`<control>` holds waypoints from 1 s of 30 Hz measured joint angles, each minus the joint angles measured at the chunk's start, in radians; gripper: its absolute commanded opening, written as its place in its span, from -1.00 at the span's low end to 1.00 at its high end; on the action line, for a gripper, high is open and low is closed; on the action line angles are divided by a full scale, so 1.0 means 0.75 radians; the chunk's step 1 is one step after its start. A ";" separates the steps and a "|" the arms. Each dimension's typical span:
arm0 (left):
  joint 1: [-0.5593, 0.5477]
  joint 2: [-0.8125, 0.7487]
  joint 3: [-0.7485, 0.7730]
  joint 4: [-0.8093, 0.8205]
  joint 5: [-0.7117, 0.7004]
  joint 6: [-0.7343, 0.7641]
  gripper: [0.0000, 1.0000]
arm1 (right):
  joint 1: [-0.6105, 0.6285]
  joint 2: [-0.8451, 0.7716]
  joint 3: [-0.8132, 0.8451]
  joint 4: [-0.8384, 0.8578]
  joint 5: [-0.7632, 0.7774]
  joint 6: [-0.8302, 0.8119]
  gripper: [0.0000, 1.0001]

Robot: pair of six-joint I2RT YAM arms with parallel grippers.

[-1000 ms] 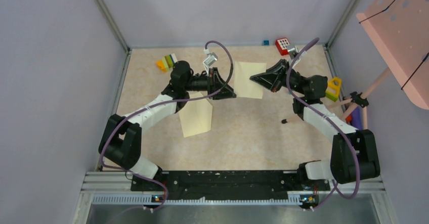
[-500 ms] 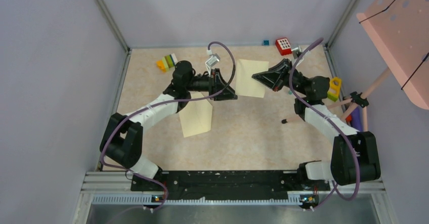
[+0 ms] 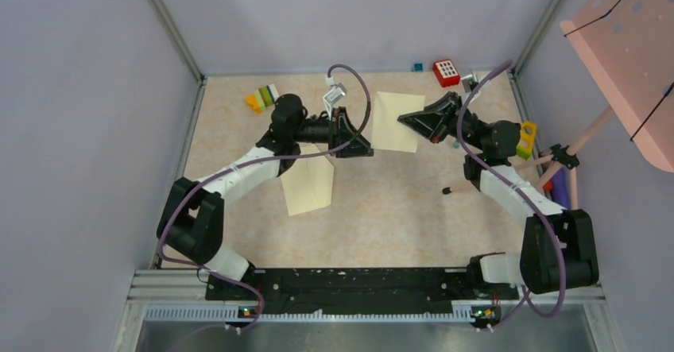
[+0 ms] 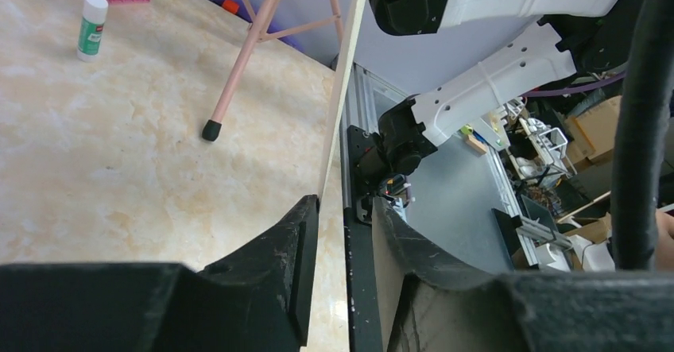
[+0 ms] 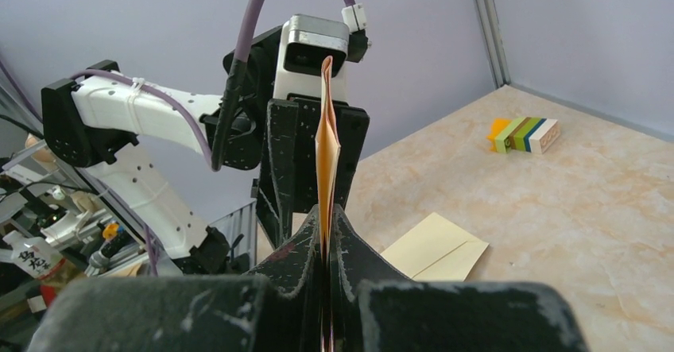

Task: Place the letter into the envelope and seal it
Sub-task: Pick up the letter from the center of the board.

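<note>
Envelope (image 3: 306,187) flat on table (image 3: 397,209), apart from left pincer (image 4: 346,205) | right pincer (image 5: 327,213) clamps letter (image 5: 327,137)

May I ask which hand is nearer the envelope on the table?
Left. The left hand hangs just beyond the envelope; the right hand is farther away, to its right.

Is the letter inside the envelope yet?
No, out: the letter hangs in the air, pinched by the right jaws, while the envelope lies flat on the table.
</note>
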 measured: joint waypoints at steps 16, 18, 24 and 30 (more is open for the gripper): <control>0.063 -0.001 0.091 0.010 -0.028 -0.067 0.09 | 0.009 0.049 -0.001 0.163 -0.112 0.109 -1.00; 0.062 -0.001 0.111 0.006 -0.032 -0.067 0.09 | 0.022 0.057 -0.006 0.167 -0.122 0.112 -1.00; 0.061 0.000 0.145 0.003 -0.033 -0.068 0.04 | 0.089 0.070 -0.006 0.122 -0.131 0.067 -1.00; 0.046 0.000 0.145 -0.004 -0.032 -0.070 -0.80 | 0.115 0.101 -0.006 0.095 -0.131 0.046 -1.00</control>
